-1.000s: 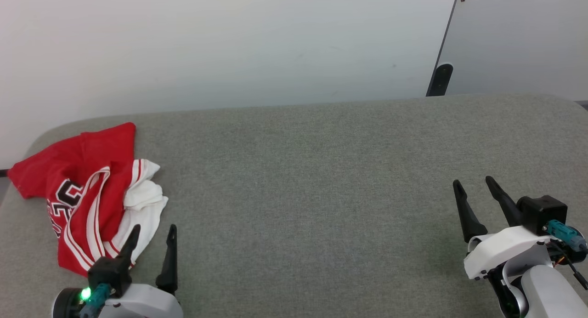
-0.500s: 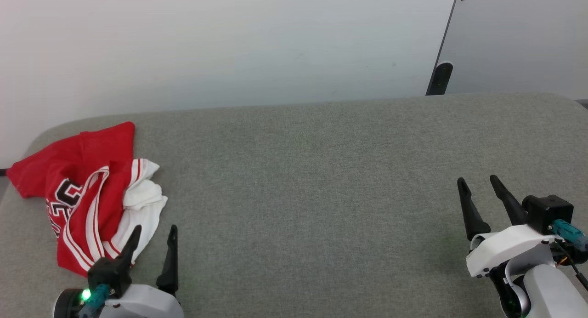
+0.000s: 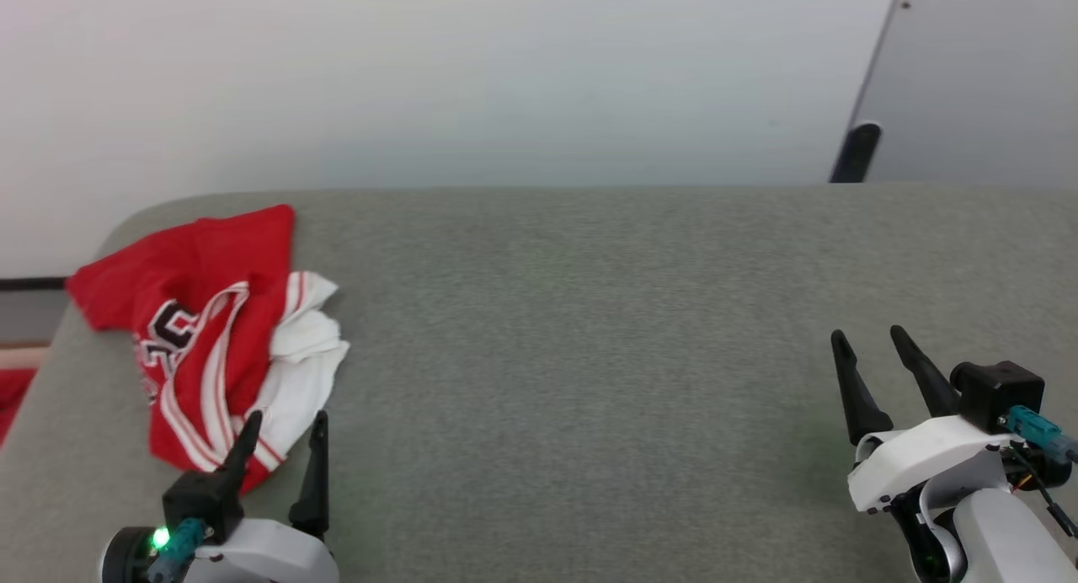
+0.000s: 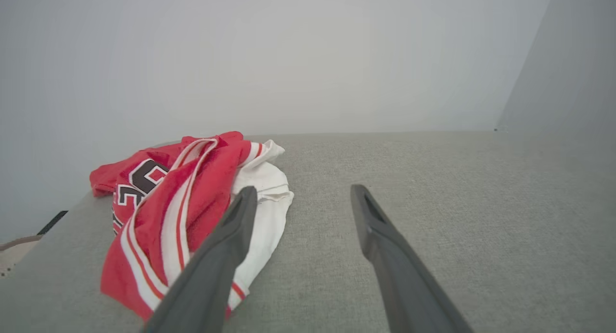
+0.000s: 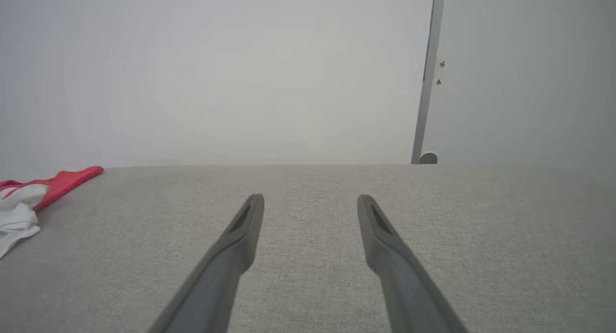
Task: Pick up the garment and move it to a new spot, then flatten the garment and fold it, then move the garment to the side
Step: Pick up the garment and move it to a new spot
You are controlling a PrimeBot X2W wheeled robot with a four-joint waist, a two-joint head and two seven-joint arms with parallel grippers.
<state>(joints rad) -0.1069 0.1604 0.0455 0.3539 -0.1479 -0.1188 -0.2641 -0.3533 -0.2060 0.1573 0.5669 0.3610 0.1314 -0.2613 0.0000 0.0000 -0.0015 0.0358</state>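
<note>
Left end effector (image 3: 286, 416) stands wide and empty, just at the near hem of the garment (image 3: 210, 330), crumpled at the table's (image 3: 589, 313) left end. Right end effector (image 3: 867, 334) is wide, empty and well apart. Pick-up is not yet begun; the next move likely requires lowering and closing on cloth.

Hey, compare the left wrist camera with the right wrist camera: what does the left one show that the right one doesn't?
Left wrist view: the left gripper, open, at the near edge of the crumpled garment, with its black lettering and striped trim visible. Right wrist view: the right gripper, open above the table, and a grey vertical strip on the wall. Both: the garment, the grey table and the pale wall.
</note>
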